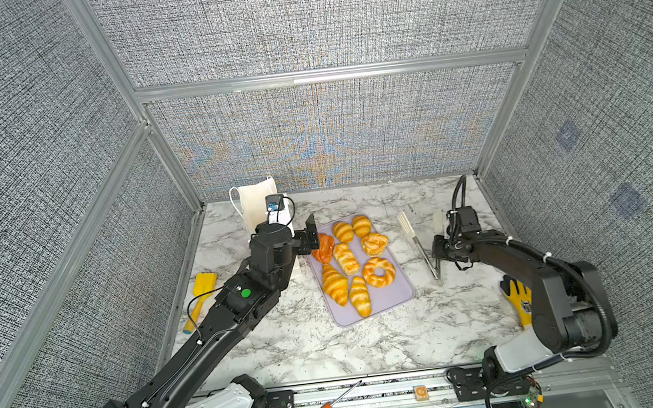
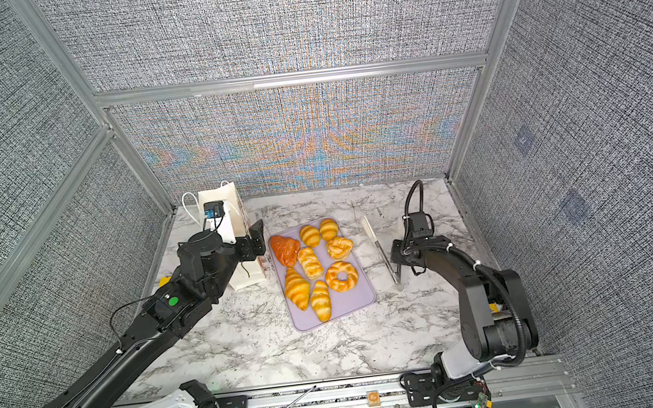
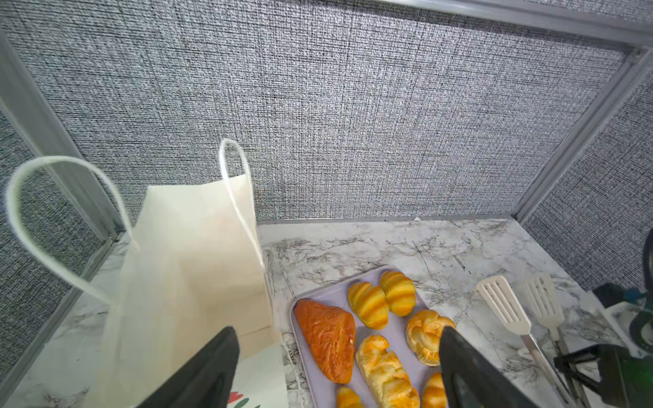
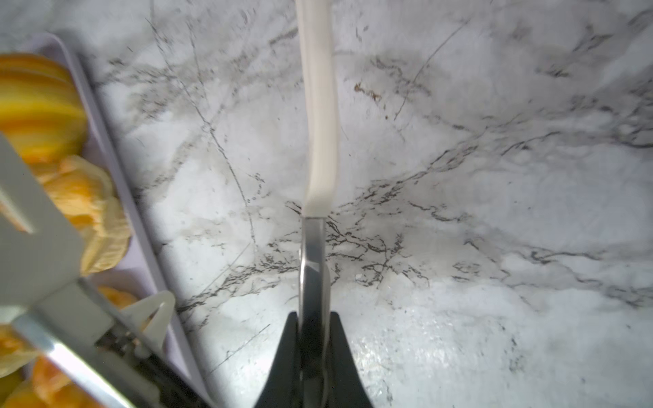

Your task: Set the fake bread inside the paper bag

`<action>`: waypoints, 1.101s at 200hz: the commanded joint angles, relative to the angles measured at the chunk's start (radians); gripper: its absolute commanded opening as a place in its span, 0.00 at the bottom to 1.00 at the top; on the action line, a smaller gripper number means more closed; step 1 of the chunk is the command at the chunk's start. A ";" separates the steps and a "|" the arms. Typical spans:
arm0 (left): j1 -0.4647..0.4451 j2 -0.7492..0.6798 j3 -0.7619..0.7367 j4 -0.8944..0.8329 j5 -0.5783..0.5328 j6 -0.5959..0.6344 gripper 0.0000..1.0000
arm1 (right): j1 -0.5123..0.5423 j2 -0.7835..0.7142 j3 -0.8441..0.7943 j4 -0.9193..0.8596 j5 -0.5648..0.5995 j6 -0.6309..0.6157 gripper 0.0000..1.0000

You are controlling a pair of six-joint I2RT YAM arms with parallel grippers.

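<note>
One arm of the tongs (image 4: pixel 312 268) alone is pinched in the right fingers (image 4: pixel 282 364), so bread (image 1: pixel 345 258) could slip; left fingers (image 3: pixel 212 371) gape wide.

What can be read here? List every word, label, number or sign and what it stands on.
No legible text anywhere.
Yellow glove: dark print, too blurred to read.
Small tan block: orange mark, too small to read.
Paper bag: flower print only, no words.

Both top views look steeply down from above the front, taking in the whole table (image 1: pixel 291 351), tray (image 1: pixel 390 300) mid-frame. Left wrist view looks obliquely across bag (image 3: pixel 183 247) and tray toward the back wall (image 3: pixel 353 123). Right wrist view, close over the table, shares the tray's edge.
</note>
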 commanded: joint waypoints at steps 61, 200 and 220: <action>0.000 0.242 0.141 0.186 0.451 0.094 0.95 | -0.048 -0.067 0.146 -0.045 -0.322 -0.071 0.00; 0.166 0.727 0.536 0.385 1.131 -0.027 0.91 | -0.077 0.116 0.329 0.132 -0.860 0.053 0.00; 0.180 0.770 0.557 0.466 1.212 -0.090 0.87 | -0.080 0.116 0.329 0.175 -0.912 0.084 0.00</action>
